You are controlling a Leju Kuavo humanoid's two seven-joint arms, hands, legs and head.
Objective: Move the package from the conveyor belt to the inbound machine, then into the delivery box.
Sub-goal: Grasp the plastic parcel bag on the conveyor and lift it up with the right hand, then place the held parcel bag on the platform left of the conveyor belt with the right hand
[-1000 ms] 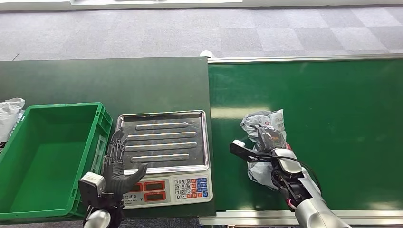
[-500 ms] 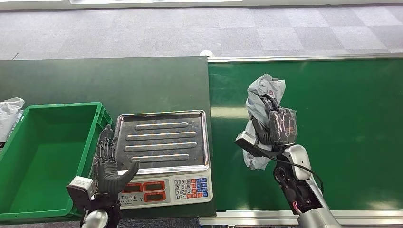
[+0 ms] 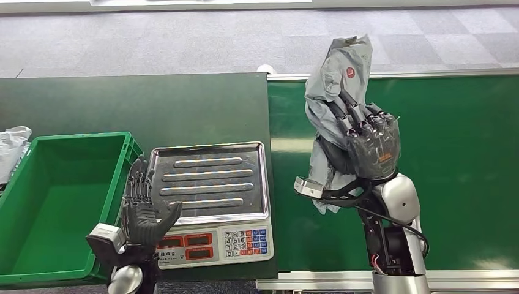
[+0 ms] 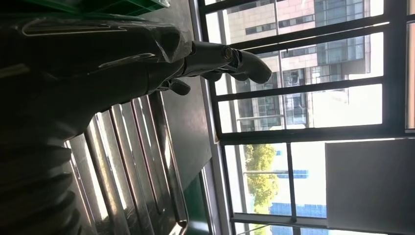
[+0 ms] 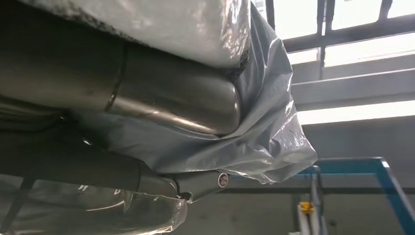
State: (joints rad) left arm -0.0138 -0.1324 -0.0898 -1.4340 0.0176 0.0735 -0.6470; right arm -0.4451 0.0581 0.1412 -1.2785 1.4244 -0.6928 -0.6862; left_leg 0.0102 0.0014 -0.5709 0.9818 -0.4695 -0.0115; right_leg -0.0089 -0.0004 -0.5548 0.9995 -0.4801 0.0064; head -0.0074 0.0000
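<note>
1. Over the last second my right hand (image 3: 367,150) has raised the package (image 3: 335,92) off the belt (image 3: 453,171). A second ago it lay flat under the fingers; half a second ago it was partly up; now it hangs clear, well above the green surface.
2. The fingers (image 3: 352,119) of that hand are wrapped round the grey bag's middle. Its top stands up beyond the fingertips and its tail droops below the palm. The right wrist view shows the plastic (image 5: 274,122) bunched against the thumb, so I judge the grip firm.
3. I take it the pick-up is done. What is left is the carry to the scale (image 3: 208,184), which I read as the inbound machine, and then the drop into the crate (image 3: 61,196).
4. My left hand (image 3: 142,211) has hardly moved. It holds nothing, fingers straight and apart, and stands upright with its fingertips between the crate wall and the scale tray.
5. The tray lies well to the thumb side of my right hand, beyond the belt's edge.
6. Count: one package held, one scale, one crate, one belt, one dark table (image 3: 134,104), and one pale bag (image 3: 12,147) at the crate's far side, away from both hands.
</note>
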